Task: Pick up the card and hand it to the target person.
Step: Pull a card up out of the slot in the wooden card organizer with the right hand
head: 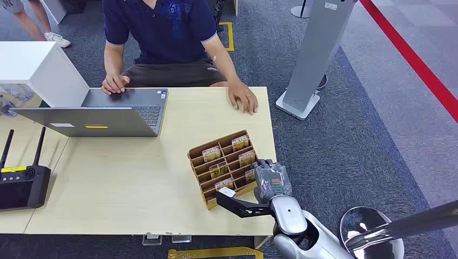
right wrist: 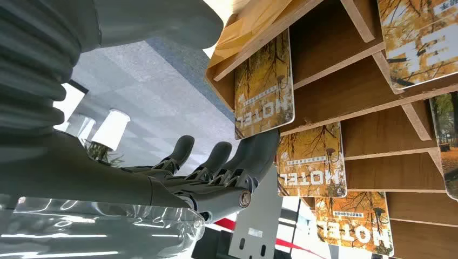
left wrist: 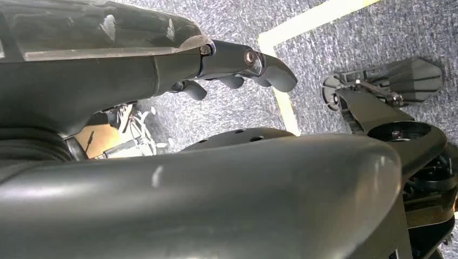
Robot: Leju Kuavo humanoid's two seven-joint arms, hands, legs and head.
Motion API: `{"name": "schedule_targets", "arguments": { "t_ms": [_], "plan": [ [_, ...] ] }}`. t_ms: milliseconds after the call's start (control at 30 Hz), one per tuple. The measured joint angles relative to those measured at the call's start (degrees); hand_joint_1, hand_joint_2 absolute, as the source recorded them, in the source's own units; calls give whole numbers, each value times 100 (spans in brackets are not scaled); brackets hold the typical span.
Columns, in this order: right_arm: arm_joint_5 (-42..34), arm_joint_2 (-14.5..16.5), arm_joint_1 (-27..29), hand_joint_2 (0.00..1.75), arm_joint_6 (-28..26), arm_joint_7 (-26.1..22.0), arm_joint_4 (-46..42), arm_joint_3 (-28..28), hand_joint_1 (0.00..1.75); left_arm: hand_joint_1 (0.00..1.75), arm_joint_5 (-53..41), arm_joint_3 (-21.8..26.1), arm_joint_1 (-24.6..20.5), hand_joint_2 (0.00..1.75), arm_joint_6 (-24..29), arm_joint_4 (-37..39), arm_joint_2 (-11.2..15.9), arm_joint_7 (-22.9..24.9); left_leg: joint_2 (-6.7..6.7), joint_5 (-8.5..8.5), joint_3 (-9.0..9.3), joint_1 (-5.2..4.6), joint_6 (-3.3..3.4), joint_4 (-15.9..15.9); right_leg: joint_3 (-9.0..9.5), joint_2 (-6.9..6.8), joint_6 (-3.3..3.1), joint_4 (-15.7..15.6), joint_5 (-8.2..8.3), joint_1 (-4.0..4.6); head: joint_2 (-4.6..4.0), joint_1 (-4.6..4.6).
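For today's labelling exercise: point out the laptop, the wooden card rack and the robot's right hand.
laptop (head: 116, 108), head view, on its lid.
wooden card rack (head: 199, 168), head view, on its left wall.
right hand (head: 271, 181), head view, on its back.

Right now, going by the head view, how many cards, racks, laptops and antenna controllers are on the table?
Cards: 6
Rack: 1
Laptop: 1
Controller: 1
Total: 9
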Motion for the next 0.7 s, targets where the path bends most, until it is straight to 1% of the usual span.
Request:
{"name": "schedule_targets", "arguments": {
  "t_ms": [300, 500, 567, 700],
  "plan": [
    [-2, -8, -2, 175, -11, -14, 13, 4, 65, 0, -5, -6, -1, 0, 8, -2, -4, -2, 1, 1, 3, 0, 1, -3, 3, 1, 0, -4, 2, 0, 0, 0],
    [-1, -21, -7, 175, -30, -16, 5, -15, 93, 0, -24, -23, -3, 0, 12, -5, -3, -12, 1, 1, 1, 0, 1, -2, 1, 1, 0, -2, 1, 0, 0, 0],
    [-1, -32, -1, 175, -33, -13, -17, -29, 97, 0, -39, -37, -4, 0, 10, -7, -1, -17, 1, 2, 2, 0, 1, -3, 2, 1, 0, -3, 2, 0, 0, 0],
    [1, -36, 15, 175, -38, -5, -27, -43, 100, 0, -43, -43, -3, 0, -7, -6, 4, -11, 0, 1, 3, 0, 2, -3, 3, 0, 0, -3, 1, 0, 0, 0]
  ]
}}
